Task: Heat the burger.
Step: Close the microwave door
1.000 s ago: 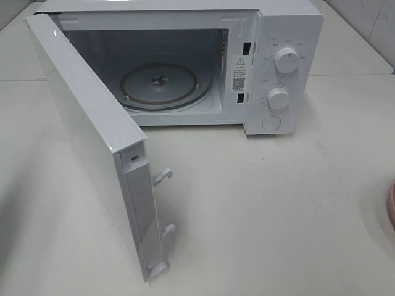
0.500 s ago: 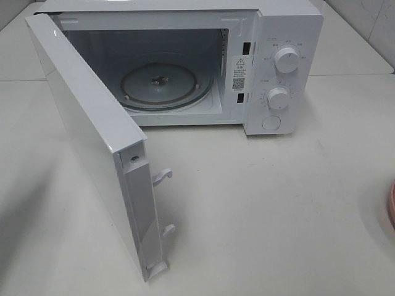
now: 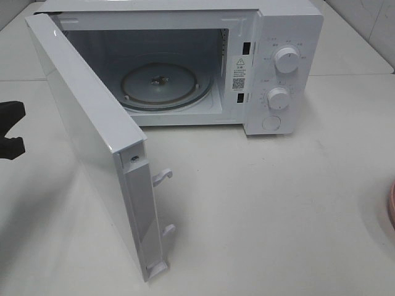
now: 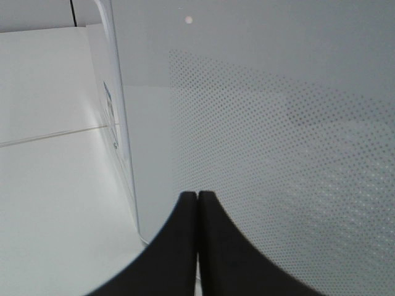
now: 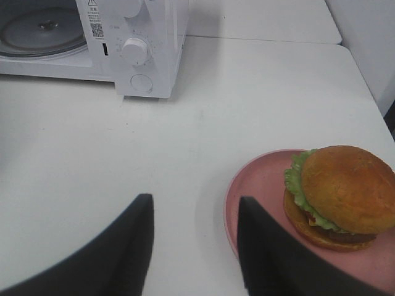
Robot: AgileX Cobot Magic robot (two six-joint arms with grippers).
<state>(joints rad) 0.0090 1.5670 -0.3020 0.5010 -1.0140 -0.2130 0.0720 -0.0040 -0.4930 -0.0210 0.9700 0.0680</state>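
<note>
The burger (image 5: 339, 194), a golden-brown bun with green lettuce, sits on a round pink plate (image 5: 259, 185) in the right wrist view. My right gripper (image 5: 196, 200) hovers open beside the plate, nothing between its fingers, and the burger lies off to one side of it. Only a sliver of the plate (image 3: 392, 209) shows at the right edge of the high view, where the burger is out of view. My left gripper (image 4: 197, 195) is shut and empty, its tips close to the outer face of the microwave door (image 4: 278, 123).
The white microwave (image 3: 284, 68) stands at the back with its door (image 3: 92, 135) swung wide open to the left. Its glass turntable (image 3: 163, 86) is bare. A black part of my left arm (image 3: 11, 129) shows at the left edge, to the left of the door.
A black part of the left arm has come into the high view at the left edge. The microwave and the plate's edge have not moved.
</note>
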